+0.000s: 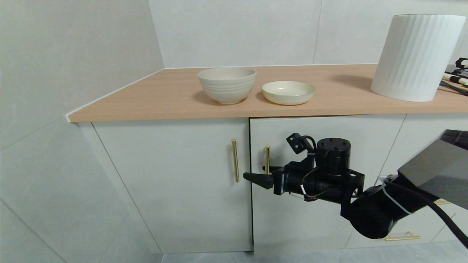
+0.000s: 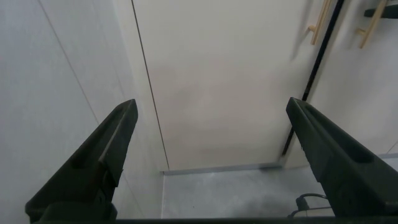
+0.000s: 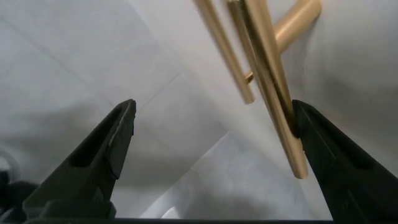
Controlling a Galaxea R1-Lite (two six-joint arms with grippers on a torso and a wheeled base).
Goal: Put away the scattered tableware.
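Right gripper (image 1: pixel 249 178) | jaws wide at right door handle (image 1: pixel 267 153), likely to open cupboard | bowl (image 1: pixel 227 84), shallow dish (image 1: pixel 288 92) waiting on counter (image 1: pixel 146 104)

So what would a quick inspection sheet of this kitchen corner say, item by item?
Surface: wooden countertop above white cabinet doors, the right one slightly ajar.
Job's things: cream bowl and shallow cream dish, upright, side by side on the countertop, not touching.
Clutter: tall white ribbed container at the right; dark-handled utensils beside it.
Grippers: right gripper low at the cabinet, fingers open about the right door's brass handle; left gripper open, holding nothing, facing the left door.
Cables: black cable along the right arm.
Surroundings: pale tiled walls, grey floor.
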